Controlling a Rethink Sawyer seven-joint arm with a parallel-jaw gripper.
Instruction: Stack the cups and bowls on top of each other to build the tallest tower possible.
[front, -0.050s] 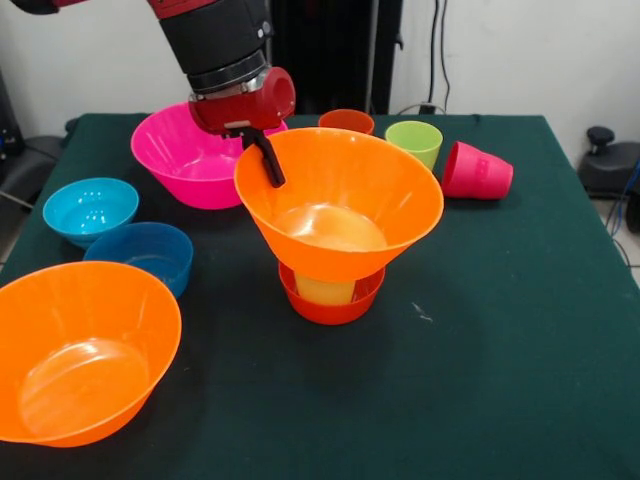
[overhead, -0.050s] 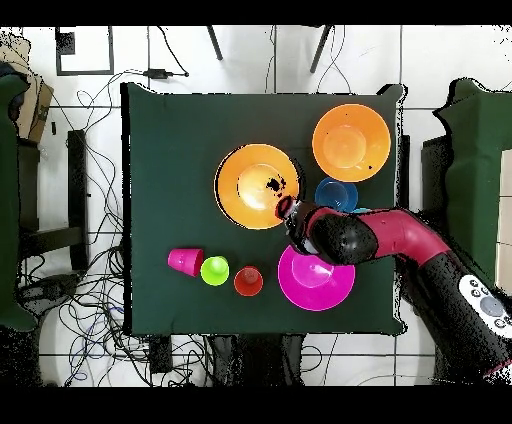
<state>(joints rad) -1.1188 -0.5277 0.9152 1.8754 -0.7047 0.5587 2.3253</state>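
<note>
The tool (front, -0.050s: 268, 165) is reaching down from the red and black arm (front, -0.050s: 222, 45) and gripping the far rim of a large orange bowl (front, -0.050s: 340, 205), one dark finger (front, -0.050s: 268, 160) showing inside the bowl wall while the other is hidden behind it, so the tool is clenching on that rim. This large orange bowl is sitting upright on top of a pale yellow cup (front, -0.050s: 325, 289), and that cup is standing inside a small red-orange bowl (front, -0.050s: 331, 303) that is resting on the dark green table (front, -0.050s: 480, 380) near its middle. In the overhead view the same bowl (overhead, -0.050s: 257, 186) is appearing as an orange disc at the table's centre, with the tool (overhead, -0.050s: 287, 209) meeting its edge. A second large orange bowl (front, -0.050s: 82, 352) is sitting alone at one near corner of the table, well apart from the stack. A darker blue bowl (front, -0.050s: 143, 254) and a light blue bowl (front, -0.050s: 90, 209) are sitting just beside each other between that bowl and the large magenta pink bowl (front, -0.050s: 185, 160), which is lying behind the arm. Along the far side, an orange cup (front, -0.050s: 346, 121) and a lime green cup (front, -0.050s: 414, 141) are standing upright near each other, and a red-pink cup (front, -0.050s: 477, 172) is lying on its side just beside the green one.
</note>
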